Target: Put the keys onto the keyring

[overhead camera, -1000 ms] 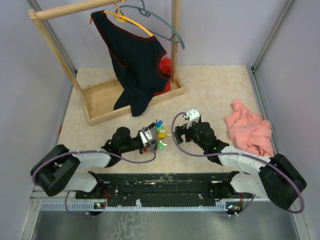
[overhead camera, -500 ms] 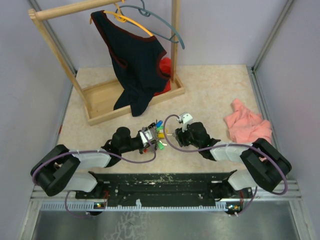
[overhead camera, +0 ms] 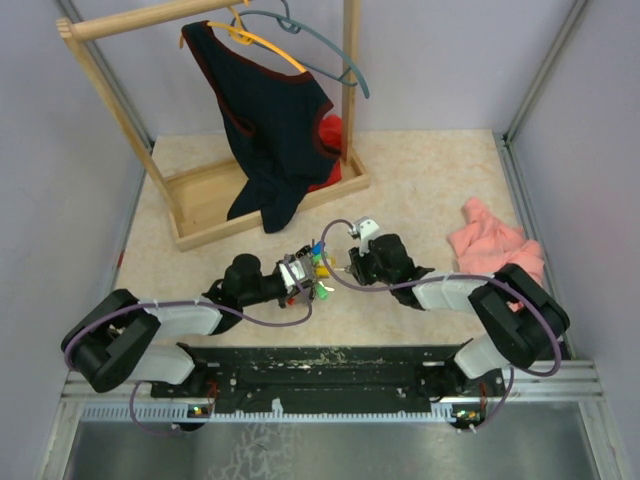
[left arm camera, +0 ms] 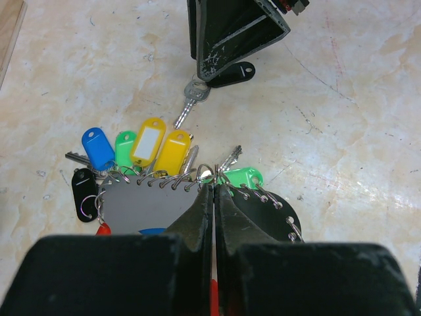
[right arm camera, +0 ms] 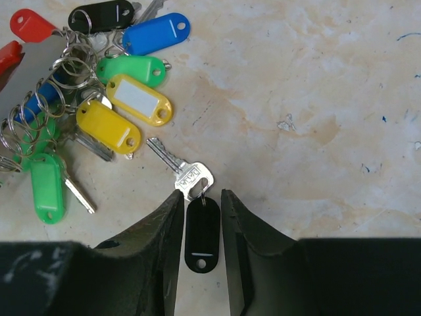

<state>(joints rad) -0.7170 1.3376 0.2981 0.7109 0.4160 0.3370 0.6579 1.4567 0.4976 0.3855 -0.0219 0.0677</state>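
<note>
1. The right gripper (right arm camera: 202, 196) sits low over the counter. Its jaws stand narrowly apart on either side of a small black plastic tag (right arm camera: 202, 237) that lies flat. I cannot tell whether the pads press the tag.
2. A tiny ring links that tag to a loose silver metal key (right arm camera: 187, 176). The key's blade points away from the fingers, and its tip is just beside a plain yellow tag (right arm camera: 108, 125).
3. The left gripper (left arm camera: 214, 192) is closed tight, its tips meeting on the rim of the grey-and-red metal keyring (left arm camera: 131, 209), which it holds.
4. Small wire rings line the keyring's edge and carry the keys (left arm camera: 191, 158), which are short metal blades with bright plastic tags. The tags fan out over the counter:
   - a blue one (left arm camera: 99, 148)
   - a green one (left arm camera: 125, 150)
   - a yellow one with a white label (left arm camera: 149, 139)
   - the plain yellow one
   - a second green one (left arm camera: 242, 176)
   - a second black one (left arm camera: 82, 191)
   - a red one (right arm camera: 33, 23)
5. From above, the two grippers face each other at the middle of the beige marbled counter (overhead camera: 430, 180), with the bunch between them.
6. A crumpled pink cloth (overhead camera: 495, 255) lies well off to the right.
7. At the back left stands a wooden clothes rack (overhead camera: 120, 110). A dark garment (overhead camera: 270, 130) hangs from it on a yellow hanger (overhead camera: 265, 45), with a grey hanger (overhead camera: 320, 50) beside it.
</note>
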